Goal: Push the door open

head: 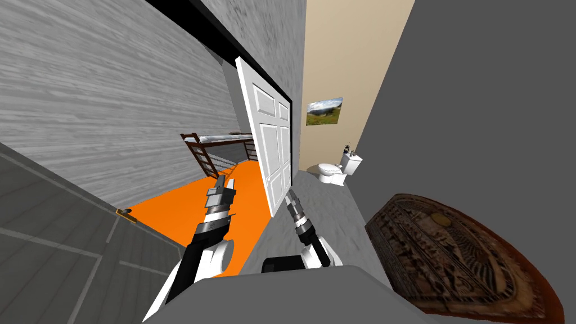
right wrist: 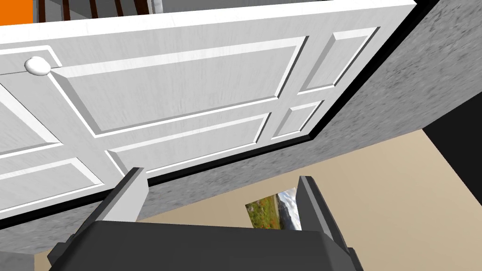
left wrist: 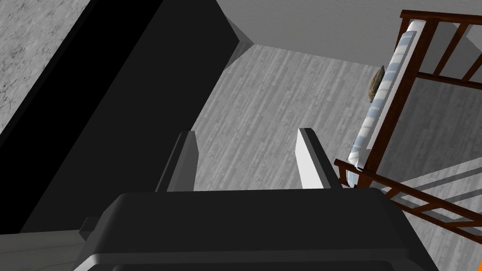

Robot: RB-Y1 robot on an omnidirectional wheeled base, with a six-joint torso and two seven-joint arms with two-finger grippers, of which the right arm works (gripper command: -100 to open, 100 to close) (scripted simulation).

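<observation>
The white door (head: pixel 274 140) stands part-way open over the orange floor (head: pixel 180 205), the right gripper (head: pixel 291 197), 2 fingers (right wrist: pixel 132 188) wide and empty, facing its hinged side as if to shove it, the left gripper (head: pixel 226 181), equally wide, idle in the gap.

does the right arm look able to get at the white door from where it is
Probably yes. The open right pincer is still well away from the white door, whose panelled face lies right ahead of it, with nothing between them. The door stands partly open.
</observation>
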